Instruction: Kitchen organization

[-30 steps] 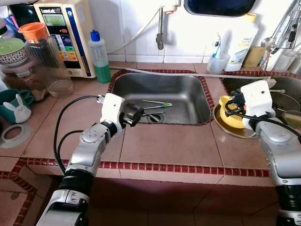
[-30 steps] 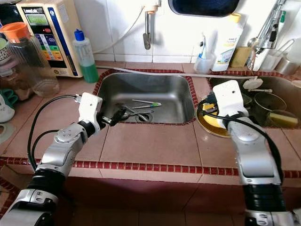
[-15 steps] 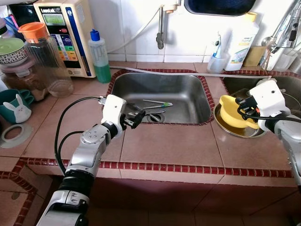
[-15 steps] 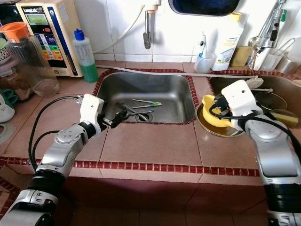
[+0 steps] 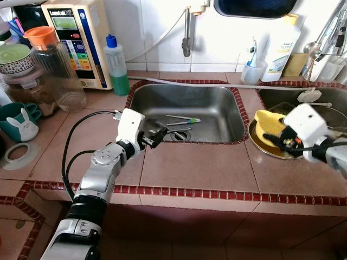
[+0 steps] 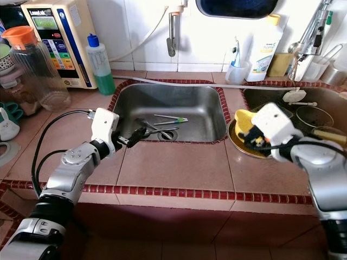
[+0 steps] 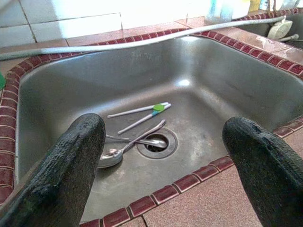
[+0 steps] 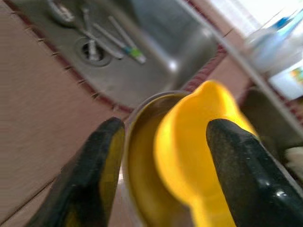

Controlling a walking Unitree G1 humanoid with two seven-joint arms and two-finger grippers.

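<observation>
Right gripper spread wide astride yellow scoop in metal bowl (pre-grasp); left gripper parted, empty, over sink.

On the tiled tabletop a steel sink holds chopsticks and spoons by its drain. The left tool hovers at the sink's 8 o'clock rim, fingers apart. At 3 o'clock, the right tool reaches over a yellow bowl lying in a metal dish.
</observation>
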